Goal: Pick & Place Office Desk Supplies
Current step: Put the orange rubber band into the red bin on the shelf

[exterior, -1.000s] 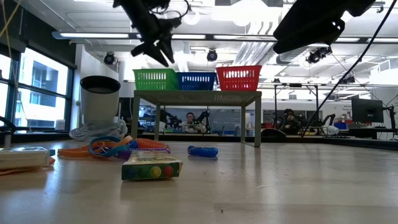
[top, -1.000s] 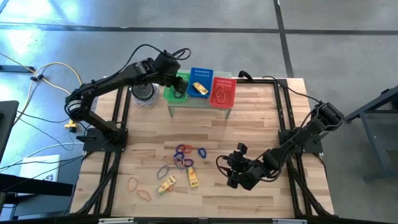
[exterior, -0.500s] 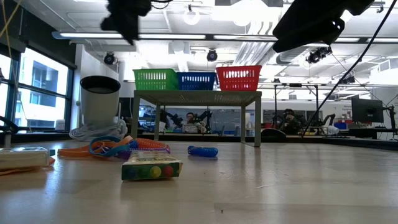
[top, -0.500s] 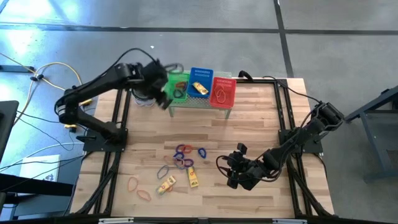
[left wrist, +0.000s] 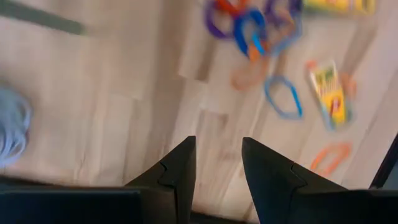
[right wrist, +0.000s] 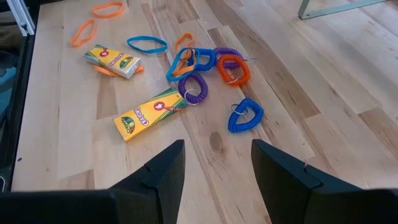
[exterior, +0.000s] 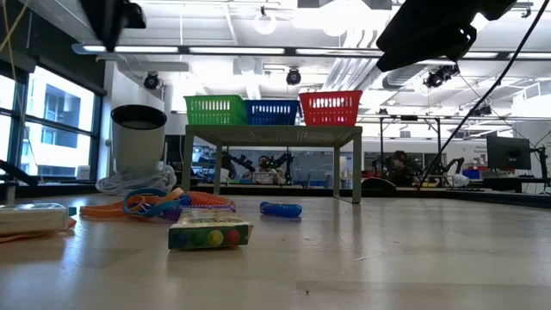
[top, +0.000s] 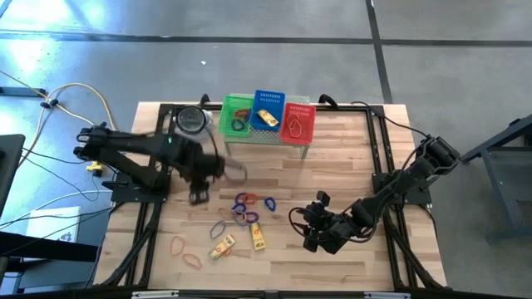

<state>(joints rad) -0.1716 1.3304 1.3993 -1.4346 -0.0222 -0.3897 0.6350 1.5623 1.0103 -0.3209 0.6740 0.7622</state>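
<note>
**Both hands empty over the table**

I am holding my left hand (top: 199, 193) above the bare wood of the table (top: 349, 158), fingers (left wrist: 177, 171) apart and gripping nothing. The supplies are lying loose just beyond it: coiled loops (top: 246, 204) in purple, blue and orange bunched together, two yellow crayon boxes (top: 239, 242) beside them, and orange bands (top: 184, 252) nearer the table's front edge (a few pieces are already sitting in the green basket (top: 236, 117), blue basket (top: 268, 110) and red basket (top: 298, 121)). My right hand (top: 314, 237) is waiting low on the right side, fingers (right wrist: 163, 171) parted and empty, facing the same pile.
</note>
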